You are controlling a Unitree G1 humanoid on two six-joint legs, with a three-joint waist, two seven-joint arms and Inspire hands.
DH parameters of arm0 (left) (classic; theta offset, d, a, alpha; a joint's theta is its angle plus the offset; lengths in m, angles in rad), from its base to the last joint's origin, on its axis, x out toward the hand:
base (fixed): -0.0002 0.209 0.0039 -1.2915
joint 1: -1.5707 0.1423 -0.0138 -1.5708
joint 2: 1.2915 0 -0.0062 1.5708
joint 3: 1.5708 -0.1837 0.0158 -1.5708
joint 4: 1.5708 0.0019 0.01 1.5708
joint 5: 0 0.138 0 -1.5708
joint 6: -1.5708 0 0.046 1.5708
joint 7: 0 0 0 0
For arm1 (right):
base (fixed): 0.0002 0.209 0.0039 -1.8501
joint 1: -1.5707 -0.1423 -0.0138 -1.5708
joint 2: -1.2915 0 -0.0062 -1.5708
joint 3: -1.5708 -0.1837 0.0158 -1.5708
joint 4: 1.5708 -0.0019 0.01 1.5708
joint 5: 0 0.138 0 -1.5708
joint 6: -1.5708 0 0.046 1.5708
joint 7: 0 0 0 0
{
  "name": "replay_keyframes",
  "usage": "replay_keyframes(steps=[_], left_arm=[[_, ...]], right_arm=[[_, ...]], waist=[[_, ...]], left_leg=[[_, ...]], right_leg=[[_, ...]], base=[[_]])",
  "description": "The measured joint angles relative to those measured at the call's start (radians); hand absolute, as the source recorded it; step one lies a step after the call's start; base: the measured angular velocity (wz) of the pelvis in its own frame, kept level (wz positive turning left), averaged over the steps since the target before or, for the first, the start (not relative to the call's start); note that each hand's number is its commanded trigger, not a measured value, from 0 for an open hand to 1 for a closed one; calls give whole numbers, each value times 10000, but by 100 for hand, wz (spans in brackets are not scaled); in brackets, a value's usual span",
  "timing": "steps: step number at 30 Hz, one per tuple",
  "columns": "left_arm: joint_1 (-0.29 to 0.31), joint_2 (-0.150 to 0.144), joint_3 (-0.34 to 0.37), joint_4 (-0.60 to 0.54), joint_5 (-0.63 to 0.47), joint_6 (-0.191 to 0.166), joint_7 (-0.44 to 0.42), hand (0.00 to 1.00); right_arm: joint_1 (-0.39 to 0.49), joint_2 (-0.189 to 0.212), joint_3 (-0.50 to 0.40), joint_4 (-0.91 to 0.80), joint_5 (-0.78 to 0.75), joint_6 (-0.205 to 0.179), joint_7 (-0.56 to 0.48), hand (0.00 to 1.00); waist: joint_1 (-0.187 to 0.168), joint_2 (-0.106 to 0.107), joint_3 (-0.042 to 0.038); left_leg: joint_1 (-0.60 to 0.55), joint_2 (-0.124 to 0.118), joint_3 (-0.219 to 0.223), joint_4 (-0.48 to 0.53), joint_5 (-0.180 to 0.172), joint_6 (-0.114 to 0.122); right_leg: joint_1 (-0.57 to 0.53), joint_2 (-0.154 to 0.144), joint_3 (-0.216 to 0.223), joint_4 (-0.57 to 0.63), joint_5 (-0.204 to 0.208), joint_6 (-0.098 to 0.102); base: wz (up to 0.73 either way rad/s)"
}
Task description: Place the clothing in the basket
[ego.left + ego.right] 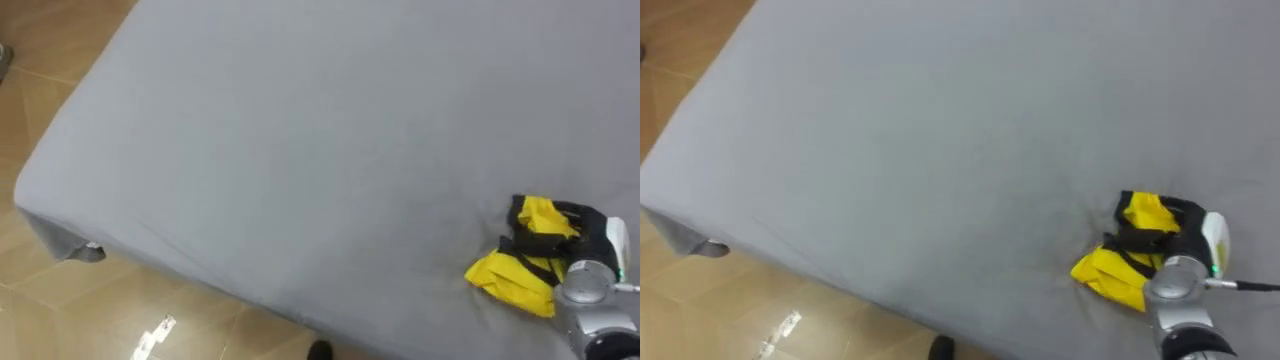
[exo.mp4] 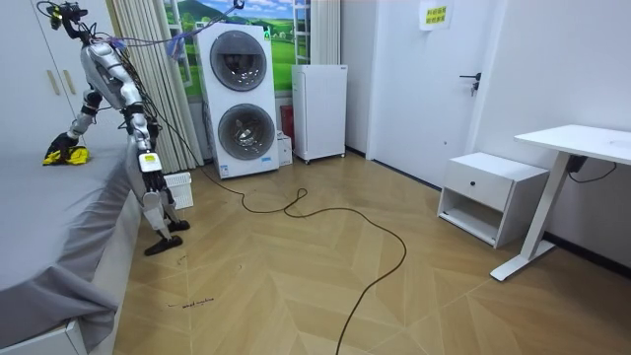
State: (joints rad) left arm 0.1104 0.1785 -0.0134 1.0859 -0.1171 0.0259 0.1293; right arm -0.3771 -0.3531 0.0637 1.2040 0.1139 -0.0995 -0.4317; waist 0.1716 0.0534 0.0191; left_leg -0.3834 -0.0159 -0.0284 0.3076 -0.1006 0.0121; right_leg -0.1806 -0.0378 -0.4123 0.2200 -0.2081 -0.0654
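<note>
yellow garment (image 1: 510,280), four o'clock on grey bed (image 1: 300,150); right hand (image 1: 548,243) clasps it, we note; palm hidden.

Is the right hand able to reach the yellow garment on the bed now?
Probably yes: the right hand rests on the yellow garment, fingers curled over it, and nothing on the grey bed lies between them.

Matt grey cloth across the bed (image 1: 300,150), smooth, barely creased. Crumpled yellow garment (image 1: 510,282), soft matt cloth. Glossy wood floor (image 1: 90,310), catching light.
</note>
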Motion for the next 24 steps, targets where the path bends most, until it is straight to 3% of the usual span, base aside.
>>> replay_keyframes(steps=[5, 9, 11, 14, 16, 19, 23, 24], left_arm=[[-62, 3, -36, -350, -5, -23, 154, 0], [-72, -6, 53, -491, 28, -40, 157, 0], [-39, 36, 100, -557, 13, -43, 174, 0], [-9, 42, 123, -599, 28, -42, 184, 0], [-23, 46, 133, -629, 31, -41, 189, 0], [-11, 42, 138, -620, 26, -28, 187, 0], [308, 56, 336, -504, 11, 177, 192, 0], [448, 51, 390, -550, 20, 197, 182, 0]], right_arm=[[235, 18, -76, 46, 73, 278, 110, 100], [459, 106, -253, 58, 59, 544, 433, 100], [644, 122, -273, -258, 86, 739, 464, 100], [1084, 119, -387, -1012, 9, 791, 624, 100], [1140, 108, -500, -1351, -16, 832, 640, 100], [1395, 105, -900, -1847, 14, 824, 642, 100], [2142, 95, -1104, -3409, 151, 953, 642, 100], [2408, 100, -1176, -3889, 141, 1039, 653, 100]], waist=[[-62, -93, -27], [-145, -335, -18], [-297, -587, -57], [-511, -901, -50], [-720, -1139, -121], [-1099, -1213, -142], [-1161, -1177, -159], [-1335, -1167, -167]], left_leg=[[315, -130, 56, -263, 60, 17], [966, -147, 422, -688, 71, 32], [1299, -145, 651, -956, 71, 33], [1710, -144, 833, -1187, 71, 33], [2041, -141, 931, -1255, 66, 32], [2770, -107, 1329, -1489, 59, 38], [3277, 44, 1697, -1552, -124, -4], [3348, 58, 1813, -1551, -178, -15]], right_leg=[[185, -47, 64, -6, -29, 48], [590, -121, 369, -161, -72, 116], [693, -145, 600, -152, -87, 142], [917, -142, 854, -185, -96, 160], [1131, -139, 1112, -201, -86, 174], [1569, -139, 1441, -221, -58, 221], [1850, -58, 2019, -353, -57, 222], [1848, -19, 2177, -343, -57, 220]], base=[[-2], [-20], [-29], [-28], [-33], [-31], [-59], [-32]])
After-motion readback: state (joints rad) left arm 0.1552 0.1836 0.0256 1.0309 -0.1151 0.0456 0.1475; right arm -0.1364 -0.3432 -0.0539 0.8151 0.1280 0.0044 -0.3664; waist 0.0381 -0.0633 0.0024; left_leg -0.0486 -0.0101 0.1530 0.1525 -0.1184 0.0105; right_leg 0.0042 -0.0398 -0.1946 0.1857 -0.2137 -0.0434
